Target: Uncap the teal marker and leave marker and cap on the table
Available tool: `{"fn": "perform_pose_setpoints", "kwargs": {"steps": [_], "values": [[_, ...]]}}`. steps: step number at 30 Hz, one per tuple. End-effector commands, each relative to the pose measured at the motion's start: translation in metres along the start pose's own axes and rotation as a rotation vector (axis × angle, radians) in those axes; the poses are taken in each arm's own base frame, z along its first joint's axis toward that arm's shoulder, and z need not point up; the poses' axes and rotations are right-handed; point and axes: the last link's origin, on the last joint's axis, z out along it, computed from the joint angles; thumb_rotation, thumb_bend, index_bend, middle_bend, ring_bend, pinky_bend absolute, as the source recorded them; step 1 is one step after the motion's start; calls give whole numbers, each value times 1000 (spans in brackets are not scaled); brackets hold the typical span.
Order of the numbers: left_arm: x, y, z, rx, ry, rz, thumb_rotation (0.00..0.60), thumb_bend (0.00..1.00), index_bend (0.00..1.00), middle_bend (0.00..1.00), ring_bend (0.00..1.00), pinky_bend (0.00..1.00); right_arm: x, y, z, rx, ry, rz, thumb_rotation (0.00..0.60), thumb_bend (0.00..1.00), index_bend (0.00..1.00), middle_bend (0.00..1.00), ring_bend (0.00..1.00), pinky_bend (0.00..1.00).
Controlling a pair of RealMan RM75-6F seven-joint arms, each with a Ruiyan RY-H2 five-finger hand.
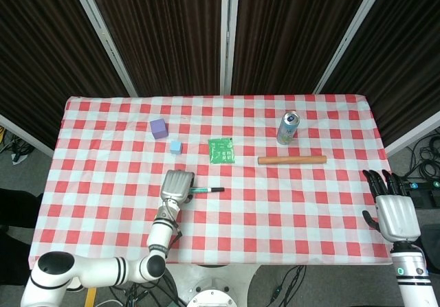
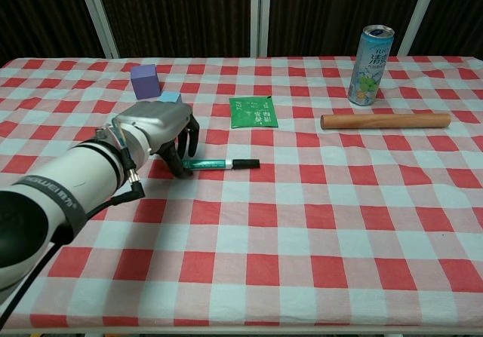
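Observation:
The teal marker (image 1: 204, 190) (image 2: 215, 164) lies flat on the checked tablecloth, its black cap (image 2: 246, 163) on and pointing right. My left hand (image 1: 176, 185) (image 2: 155, 127) hovers low over the marker's left end, fingers curled down and apart. Its fingertips (image 2: 183, 170) touch that end, and the marker still rests on the cloth. My right hand (image 1: 396, 212) shows only in the head view, at the table's right edge, fingers spread and holding nothing, far from the marker.
A purple cube (image 1: 159, 128) (image 2: 144, 81) and a light blue cube (image 1: 176, 147) (image 2: 170, 96) sit behind my left hand. A green packet (image 2: 253, 112), a drink can (image 2: 371, 54) and a wooden rod (image 2: 385, 121) lie further back and right.

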Motion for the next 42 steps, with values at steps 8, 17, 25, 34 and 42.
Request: {"fn": "perform_pose_setpoints", "kwargs": {"steps": [8, 17, 25, 34, 42], "values": [[-3, -2, 4, 11, -17, 13, 600, 241, 537, 536, 479, 594, 0, 1, 1, -7, 1, 4, 600, 154, 92, 97, 0, 85], [-3, 1, 4, 1, -14, 7, 600, 288, 559, 555, 501, 619, 0, 3, 0, -15, -1, 7, 600, 154, 92, 97, 0, 85], [0, 4, 3, -20, -20, -16, 600, 331, 563, 560, 505, 619, -1, 3, -1, -12, -3, 7, 600, 154, 93, 98, 0, 87], [15, 20, 0, -65, -11, -114, 600, 345, 566, 562, 507, 618, 7, -9, 8, 35, 19, 2, 600, 155, 123, 186, 20, 117], [46, 50, -1, -135, 52, -91, 600, 344, 566, 562, 507, 619, 18, -56, 38, 149, 1, 33, 600, 154, 295, 334, 125, 162]]}}
